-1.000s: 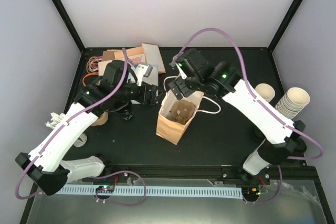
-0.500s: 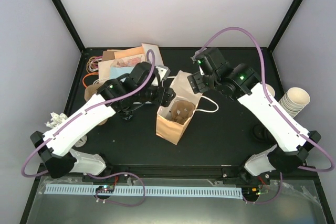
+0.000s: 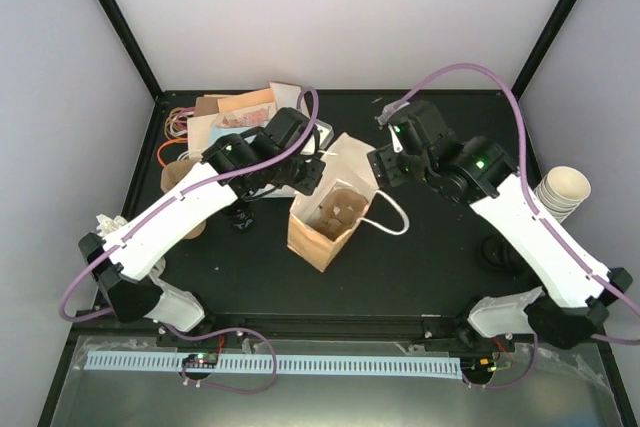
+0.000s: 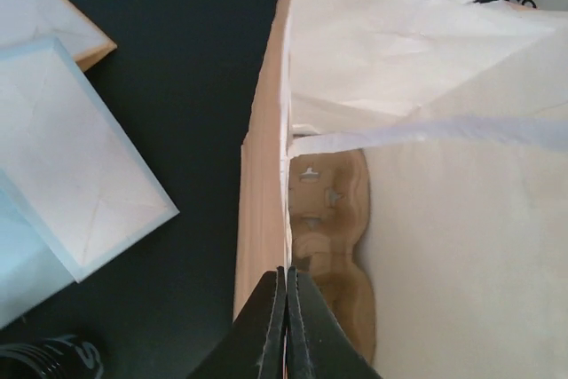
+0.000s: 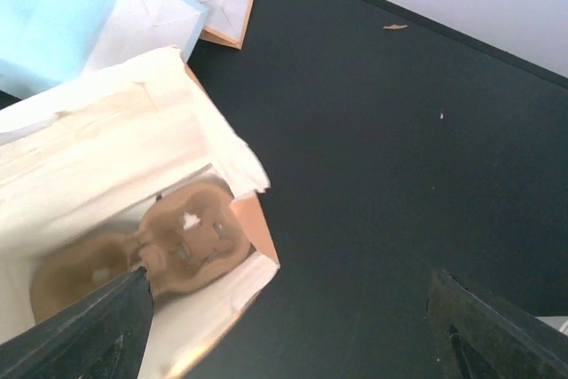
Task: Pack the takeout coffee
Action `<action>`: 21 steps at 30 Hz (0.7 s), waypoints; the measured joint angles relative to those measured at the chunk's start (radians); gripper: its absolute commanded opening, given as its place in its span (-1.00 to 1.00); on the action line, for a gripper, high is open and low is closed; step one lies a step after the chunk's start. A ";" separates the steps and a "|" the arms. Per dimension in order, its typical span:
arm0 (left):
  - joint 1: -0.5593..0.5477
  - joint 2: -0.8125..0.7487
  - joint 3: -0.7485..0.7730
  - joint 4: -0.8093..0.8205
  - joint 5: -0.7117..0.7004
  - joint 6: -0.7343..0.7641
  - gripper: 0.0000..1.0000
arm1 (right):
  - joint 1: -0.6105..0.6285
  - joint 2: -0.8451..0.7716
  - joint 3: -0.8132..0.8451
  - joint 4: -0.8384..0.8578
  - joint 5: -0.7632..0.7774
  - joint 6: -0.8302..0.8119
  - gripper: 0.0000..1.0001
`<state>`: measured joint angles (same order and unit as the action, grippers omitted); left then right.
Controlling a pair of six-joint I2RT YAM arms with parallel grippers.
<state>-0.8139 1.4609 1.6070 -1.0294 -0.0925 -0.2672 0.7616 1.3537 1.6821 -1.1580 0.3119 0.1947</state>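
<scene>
1. Step in hand: readying the paper bag [image 3: 305, 237] for loading. The takeout coffee [image 3: 238, 215] has not yet been picked up.
2. Left claw [image 4: 286, 286]: pressed together on the bag's left rim, apparently pinching the paper wall.
3. Right claw [image 5: 288, 281]: spread, holding nothing, just beside the bag's far corner.
4. Bag contents: one moulded cup carrier [image 5: 177, 237] at the bottom, with no cup in it.
5. The coffee stands on the tabletop [image 3: 430, 247] left of the bag, partly under the left arm. Only its dark lid shows.
6. Next move, as judged: grip the cup below its lid, keep it upright and lower it into a carrier well.
</scene>
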 measured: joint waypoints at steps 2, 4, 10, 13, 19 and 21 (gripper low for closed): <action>0.000 -0.002 0.015 -0.006 0.000 0.048 -0.97 | 0.000 -0.042 -0.025 0.007 -0.010 0.006 0.74; 0.000 -0.010 0.017 -0.005 0.002 0.097 -0.97 | 0.000 -0.095 -0.061 0.015 -0.027 0.009 0.74; -0.018 -0.089 -0.012 0.043 0.040 0.249 -0.97 | 0.000 -0.219 -0.179 0.036 -0.117 0.011 0.73; -0.056 -0.144 -0.065 0.087 0.024 0.294 -0.97 | 0.002 -0.267 -0.269 0.064 -0.178 0.018 0.73; -0.149 -0.245 -0.231 0.181 -0.065 0.339 -0.97 | 0.084 -0.282 -0.423 0.082 -0.170 0.056 0.67; -0.187 -0.270 -0.279 0.213 -0.093 0.349 -0.97 | 0.129 -0.283 -0.447 0.082 -0.140 0.076 0.60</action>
<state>-1.0012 1.1912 1.3277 -0.8165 -0.1856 0.0818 0.8906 1.0710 1.2350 -1.0756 0.1715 0.2710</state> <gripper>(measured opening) 0.016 0.841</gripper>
